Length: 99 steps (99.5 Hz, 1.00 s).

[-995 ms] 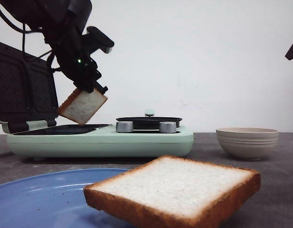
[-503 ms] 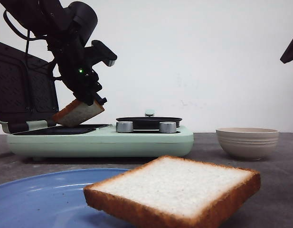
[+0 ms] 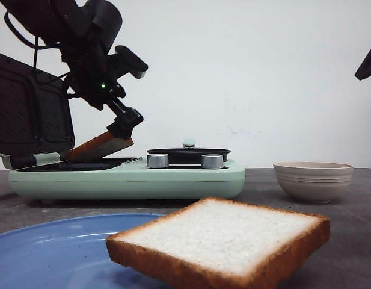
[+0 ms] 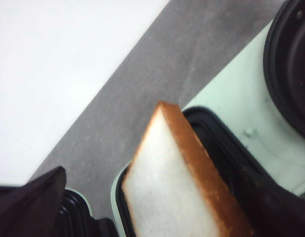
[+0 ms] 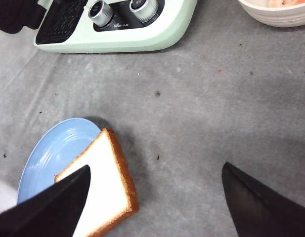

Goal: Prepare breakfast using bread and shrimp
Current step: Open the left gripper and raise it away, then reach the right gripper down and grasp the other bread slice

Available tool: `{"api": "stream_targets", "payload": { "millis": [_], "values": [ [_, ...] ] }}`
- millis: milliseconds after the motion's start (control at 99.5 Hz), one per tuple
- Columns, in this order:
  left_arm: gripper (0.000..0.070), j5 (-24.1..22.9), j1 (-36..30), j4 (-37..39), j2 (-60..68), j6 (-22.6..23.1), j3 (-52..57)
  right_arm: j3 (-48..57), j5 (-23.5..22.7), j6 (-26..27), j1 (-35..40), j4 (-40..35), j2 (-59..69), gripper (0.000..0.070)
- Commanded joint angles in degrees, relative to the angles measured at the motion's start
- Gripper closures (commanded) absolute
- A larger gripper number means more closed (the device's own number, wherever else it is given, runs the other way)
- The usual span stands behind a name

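Two bread slices concern us. Our left gripper (image 3: 120, 133) has let go of one slice (image 3: 100, 146), tilted over the sandwich maker's plate (image 3: 83, 164) below it. We judge it light and soft, easily crushed.

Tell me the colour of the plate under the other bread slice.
Light blue; the plate shows best in the right wrist view, under the bread slice.

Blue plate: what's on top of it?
One bread slice lies on the blue plate, overhanging its rim onto the table. The plate surface beneath that slice is covered; nothing else shows on it.
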Motion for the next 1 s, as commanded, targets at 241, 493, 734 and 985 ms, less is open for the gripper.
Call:
{"api": "stream_targets", "payload": {
  "millis": [241, 493, 734, 985],
  "values": [
    [0.0001, -0.15, -0.94, -3.61, 0.79, -4.50, 7.30, 0.87, 0.00, -0.63, 0.28, 0.46, 0.28, 0.0168],
    [0.0688, 4.15, -1.38, -11.76, -7.37, -26.86, 9.77, 0.87, 0.04, -0.35, 0.28, 0.59, 0.37, 0.0168],
    [0.0687, 5.79, -1.86, -17.11, -21.94, -30.21, 9.77, 0.87, -0.66, 1.62, 0.26, 2.23, 2.80, 0.0168],
    [0.0687, 8.59, -1.88, -27.30, -40.87, -35.65, 9.77, 0.87, -7.37, 2.62, 0.28, 2.19, 9.86, 0.0168]
  ]
}}
